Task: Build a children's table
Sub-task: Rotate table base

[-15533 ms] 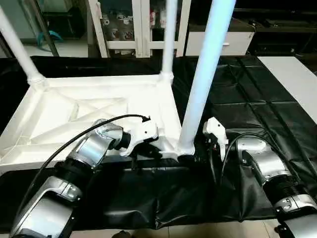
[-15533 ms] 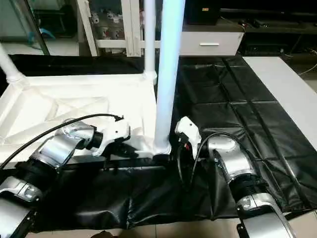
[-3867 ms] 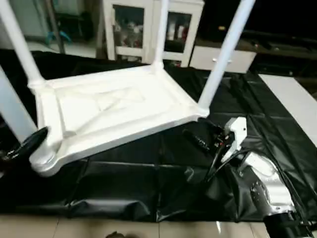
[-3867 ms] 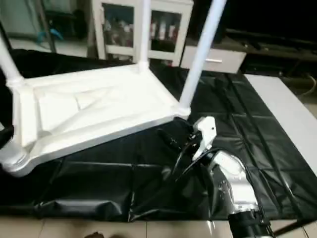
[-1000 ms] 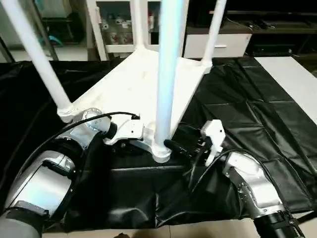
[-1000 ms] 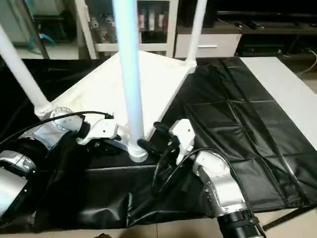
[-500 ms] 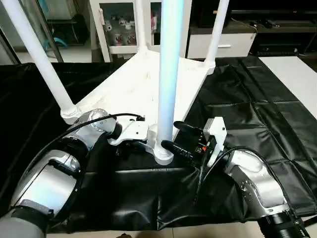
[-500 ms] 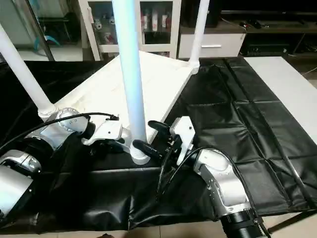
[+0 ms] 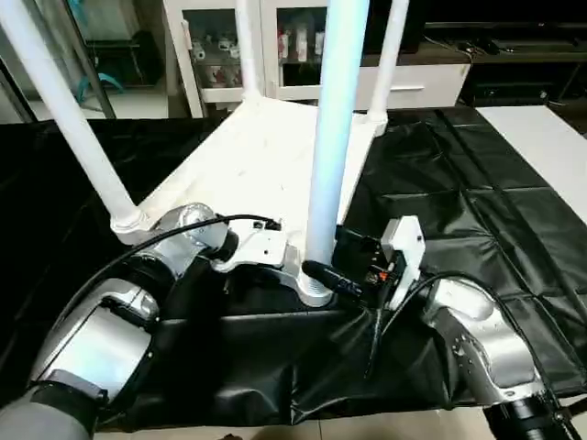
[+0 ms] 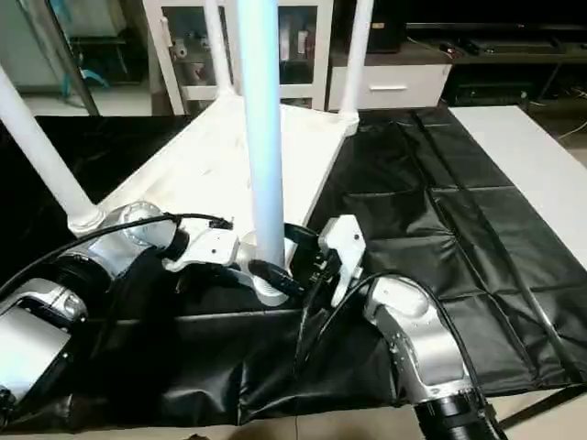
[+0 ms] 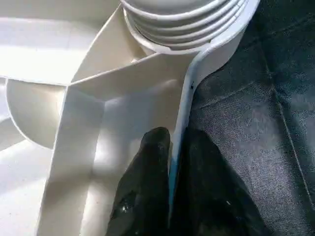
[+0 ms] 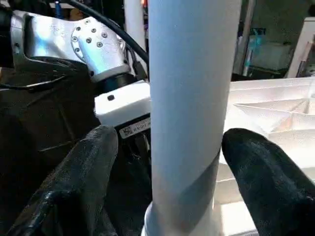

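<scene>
The children's table lies upside down on the black-draped worktable [image 9: 477,183], its square top [image 9: 248,160] flat on the cloth with one corner turned toward the robot and all four legs rising from the corner sockets. At that nearest corner socket [image 9: 316,291] both arms meet. The left gripper [image 11: 170,147] comes in from the left side of the socket and is clenched on the thin rim of the tabletop [image 11: 184,105] just beside it, one black finger inside the rim and one outside against the cloth; this looks like a hold to keep the top from sliding or twisting while the leg is worked. The right gripper [image 12: 189,147] comes from the other side with its fingers [image 12: 93,157] spread apart on either side of the nearest leg [image 9: 335,119], low down just above the socket, and not yet pressing it, so it grasps nothing; it seems placed to close round the tube and seat or turn it home. That leg stands upright, its ribbed collar [image 11: 182,19] sunk in the socket. Beyond the socket, a second leg [image 9: 64,110] rises at the left corner and leans outward, and two more [image 9: 390,55] stand at the far corners near the white cabinet [image 9: 206,46]. A flat white board [image 9: 541,137] lies far right of the socket, well apart.
</scene>
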Controlling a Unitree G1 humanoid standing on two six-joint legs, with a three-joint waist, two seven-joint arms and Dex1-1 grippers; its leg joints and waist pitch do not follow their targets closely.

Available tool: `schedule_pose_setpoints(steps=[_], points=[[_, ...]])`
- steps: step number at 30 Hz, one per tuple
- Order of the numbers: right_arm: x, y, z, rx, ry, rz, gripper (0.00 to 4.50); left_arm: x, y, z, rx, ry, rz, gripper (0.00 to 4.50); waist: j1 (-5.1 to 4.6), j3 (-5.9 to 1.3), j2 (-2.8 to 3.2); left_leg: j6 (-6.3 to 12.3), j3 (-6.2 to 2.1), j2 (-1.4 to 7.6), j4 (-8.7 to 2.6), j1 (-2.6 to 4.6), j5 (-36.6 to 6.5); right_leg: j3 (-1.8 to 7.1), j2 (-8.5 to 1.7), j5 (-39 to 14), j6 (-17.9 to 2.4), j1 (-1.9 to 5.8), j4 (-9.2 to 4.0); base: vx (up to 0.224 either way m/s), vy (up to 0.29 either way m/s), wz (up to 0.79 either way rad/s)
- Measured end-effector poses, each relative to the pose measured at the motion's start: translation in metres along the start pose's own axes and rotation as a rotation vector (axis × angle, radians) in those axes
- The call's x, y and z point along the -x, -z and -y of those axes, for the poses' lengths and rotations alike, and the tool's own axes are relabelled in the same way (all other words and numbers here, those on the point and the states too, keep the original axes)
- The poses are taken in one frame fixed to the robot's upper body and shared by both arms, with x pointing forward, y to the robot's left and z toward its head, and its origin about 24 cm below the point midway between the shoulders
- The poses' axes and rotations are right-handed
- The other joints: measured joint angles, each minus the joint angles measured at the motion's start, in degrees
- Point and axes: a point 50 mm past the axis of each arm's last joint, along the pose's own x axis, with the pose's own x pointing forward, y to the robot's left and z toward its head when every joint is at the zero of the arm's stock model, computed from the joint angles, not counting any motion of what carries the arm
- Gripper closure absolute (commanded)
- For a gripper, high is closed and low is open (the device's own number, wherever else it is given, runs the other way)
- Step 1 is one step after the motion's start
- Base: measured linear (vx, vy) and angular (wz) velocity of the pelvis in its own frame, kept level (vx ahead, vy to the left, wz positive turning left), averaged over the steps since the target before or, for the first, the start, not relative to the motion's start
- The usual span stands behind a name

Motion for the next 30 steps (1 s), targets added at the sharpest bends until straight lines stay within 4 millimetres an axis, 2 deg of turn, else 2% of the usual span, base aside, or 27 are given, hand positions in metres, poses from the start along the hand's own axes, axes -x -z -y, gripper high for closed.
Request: schedule_pose_setpoints(steps=[2, 6, 10, 12, 17, 22, 30], points=[[0.0, 0.0, 0.001, 0.009, 0.018, 0.001, 0.79, -0.002, 0.0, 0.0, 0.048, -0.011, 0.004, 4.19, -0.12, -0.1, 0.16, 0.0, 0.0, 0.0, 0.0, 0.03, 0.0, 0.01, 0.0, 0.0, 0.0, 0.01, 0.01, 0.0, 0.0, 0.0], [-0.001, 0.0, 0.007, 0.023, 0.1, 0.004, 0.79, -0.012, -0.002, 0.0, 0.155, -0.082, 0.026, 4.21, -0.52, -0.48, 1.02, 0.0, -0.03, -0.1, -0.06, -0.02, 0.0, 0.06, -0.04, -0.03, 0.05, 0.06, 0.01, 0.0, 0.0, 0.0], [0.003, -0.001, 0.014, 0.037, 0.157, 0.007, 0.79, -0.018, -0.005, -0.003, 0.281, -0.187, 0.044, 4.21, -0.97, -0.52, 1.12, -0.02, -0.15, -0.12, -0.19, 0.09, 0.0, -0.02, -0.04, -0.17, 0.31, -0.01, 0.01, 0.0, 0.0, 0.0], [0.003, -0.001, 0.013, 0.038, 0.153, 0.007, 0.79, -0.018, -0.006, -0.005, 0.326, -0.239, 0.041, 4.21, -1.42, -0.38, 0.79, -0.03, -0.24, -0.11, -0.27, 0.09, -0.01, -0.11, -0.02, -0.15, 0.32, -0.14, -0.01, 0.0, 0.0, 0.0], [0.009, 0.0, 0.018, 0.055, 0.174, -0.015, 0.79, -0.021, -0.011, -0.005, 0.388, -0.32, 0.09, 4.36, -1.19, -0.29, 0.39, -0.09, -0.32, -0.08, -0.54, 0.03, -0.04, -0.24, 0.0, -0.02, 0.14, -0.28, -0.07, 0.0, 0.0, 0.0], [0.012, 0.001, 0.021, 0.064, 0.185, -0.027, 0.79, -0.023, -0.017, 0.004, 0.421, -0.328, 0.159, 4.48, -0.45, -0.11, -0.23, -0.08, -0.32, -0.04, -0.69, -0.19, -0.05, -0.39, 0.0, -0.04, 0.16, -0.45, -0.3, 0.0, 0.0, 0.0], [0.028, -0.003, 0.032, 0.091, 0.218, -0.053, 0.79, -0.015, -0.018, 0.024, 0.341, -0.257, 0.221, 4.48, 0.82, 0.31, -1.41, -0.04, -0.28, -0.01, -0.74, -0.2, -0.07, -0.5, -0.03, -0.01, 0.12, -0.47, -0.57, 0.0, 0.0, 0.0]])
